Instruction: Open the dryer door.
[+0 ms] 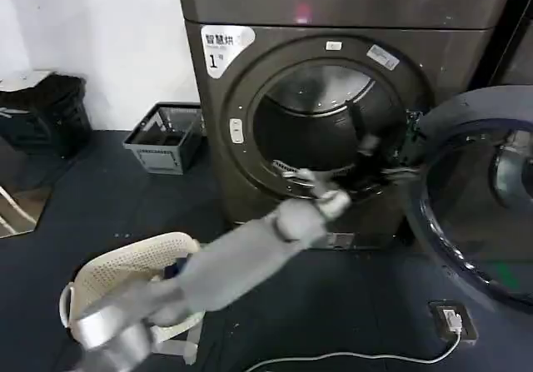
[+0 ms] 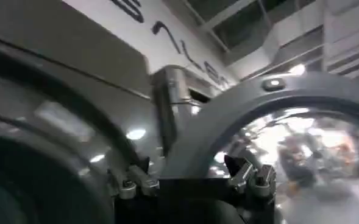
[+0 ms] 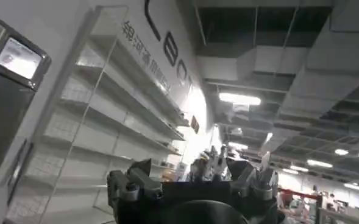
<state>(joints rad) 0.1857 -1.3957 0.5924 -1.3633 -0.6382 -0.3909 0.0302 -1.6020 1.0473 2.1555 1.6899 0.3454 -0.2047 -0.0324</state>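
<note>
in the head view the dryer door (image 1: 479, 201) stood swung wide to the right of the machine, hinged at the right side of the opening, its inner rim and dark glass facing the camera. the drum opening (image 1: 325, 126) was bare and dark behind it. the left arm (image 1: 241, 251) reached up from the lower left across the front of the dryer, and the left gripper (image 1: 371, 160) sat at the right part of the opening, near the hinge side of the door. i could not tell there whether its fingers were apart or together. a white basket (image 1: 125, 276) stood on the floor below the arm.

in the left wrist view the left gripper's fingers (image 2: 255, 176) stood apart with nothing between them, and the door's curved rim (image 2: 258, 100) arched just beyond them, not gripped.

in the right wrist view the right gripper (image 3: 191, 182) pointed up toward a ceiling and shelving, well away from the dryer, fingers spread and empty.

judging from this, the opening step looked done. the next move would call for drawing the left arm back clear of the opening without knocking the door.
</note>
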